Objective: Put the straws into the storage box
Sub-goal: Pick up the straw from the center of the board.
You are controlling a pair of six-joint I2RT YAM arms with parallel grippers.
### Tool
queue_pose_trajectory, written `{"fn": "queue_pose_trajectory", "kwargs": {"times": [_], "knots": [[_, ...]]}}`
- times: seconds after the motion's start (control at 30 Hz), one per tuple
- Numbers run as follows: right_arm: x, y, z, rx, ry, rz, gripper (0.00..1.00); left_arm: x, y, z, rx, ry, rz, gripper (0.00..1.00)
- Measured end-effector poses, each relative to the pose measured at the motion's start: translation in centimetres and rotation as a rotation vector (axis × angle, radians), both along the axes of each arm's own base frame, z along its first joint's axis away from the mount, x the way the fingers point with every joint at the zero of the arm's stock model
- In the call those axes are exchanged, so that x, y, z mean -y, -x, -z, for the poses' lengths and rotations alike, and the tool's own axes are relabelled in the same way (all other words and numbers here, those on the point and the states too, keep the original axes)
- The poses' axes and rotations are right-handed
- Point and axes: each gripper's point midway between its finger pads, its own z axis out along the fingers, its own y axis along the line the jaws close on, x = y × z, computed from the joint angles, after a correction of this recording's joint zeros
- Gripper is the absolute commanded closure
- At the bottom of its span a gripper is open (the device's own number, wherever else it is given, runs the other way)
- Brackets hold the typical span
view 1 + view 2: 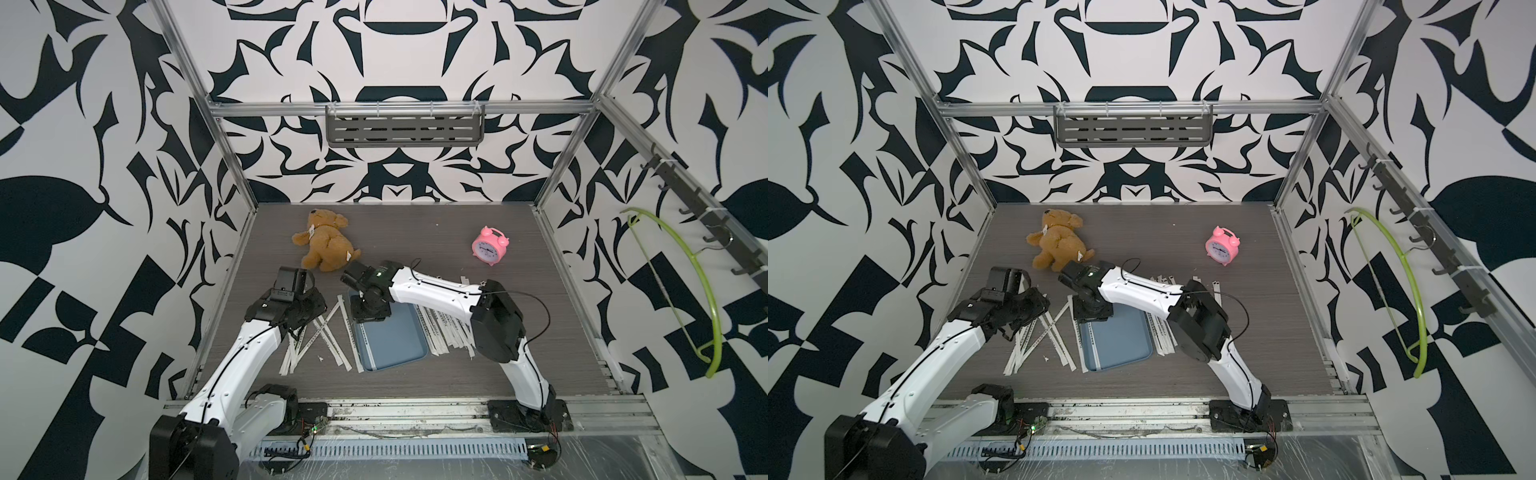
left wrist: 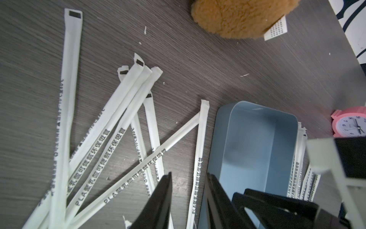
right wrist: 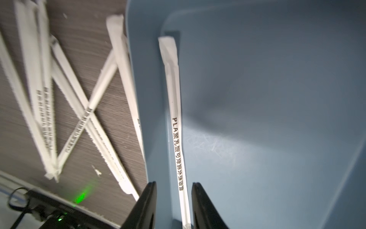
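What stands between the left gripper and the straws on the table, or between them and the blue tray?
Nothing visible lies between the open left gripper and the straws under it. Toward the storage box only its low rim intervenes, but the right gripper hangs open over one end.

Straw [image 3: 175, 119] inside storage box [image 3: 277, 95]

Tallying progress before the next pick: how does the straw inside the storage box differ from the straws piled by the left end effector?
The boxed straw lies on the floor of the storage box; the piled straws lie on the table outside it. The boxed straw is alone, straight along a wall; the piled straws cross and overlap. Both wear white paper wrappers with dark print.
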Motion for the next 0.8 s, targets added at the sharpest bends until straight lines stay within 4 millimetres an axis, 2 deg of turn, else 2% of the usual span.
{"fn": "queue_pose_trajectory", "kwargs": {"times": [0.1,0.17,0.37,0.63,0.8], "knots": [[1.6,-0.8,-1.0,0.018,-0.018,0.009,0.77,0.8,0.8,-0.1,0.004,-0.012,0.011,0.66],[3.4,-1.3,-1.2,0.023,-0.012,0.024,0.78,1.4,1.4,0.3,-0.009,-0.027,0.026,0.65],[8.1,-2.4,0.7,-0.003,0.046,0.084,0.78,3.0,2.4,2.0,-0.070,-0.052,0.063,0.64],[10.4,-4.7,2.3,0.025,0.089,0.154,0.77,4.2,1.9,4.8,-0.149,-0.084,0.099,0.68],[12.0,-5.2,3.5,0.032,0.141,0.183,0.77,4.6,1.7,6.5,-0.190,-0.101,0.106,0.69]]}}
